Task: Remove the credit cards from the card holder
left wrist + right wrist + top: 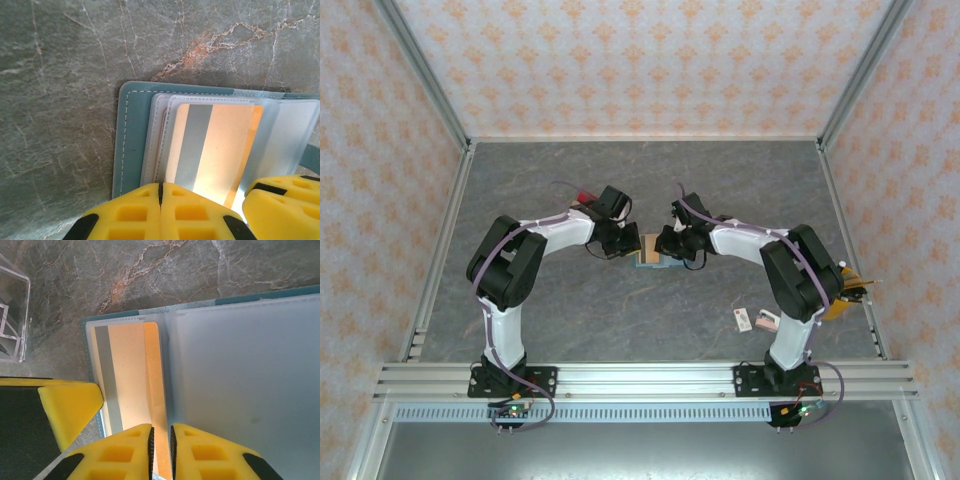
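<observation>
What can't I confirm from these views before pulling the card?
Top view: left gripper and right gripper cover most of the card holder.
Right wrist view: whether the right gripper pinches the tan card; its fingers hide the contact.
Left wrist view: left gripper hides the tan card's near end.

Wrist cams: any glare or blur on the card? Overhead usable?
Left wrist: glare blows out the card at its lower end, the rest is sharp. Right wrist: card evenly lit, orange glow along one long edge, clear sleeve hazy. Top external: even light, no harsh shadows, card holder tiny.
</observation>
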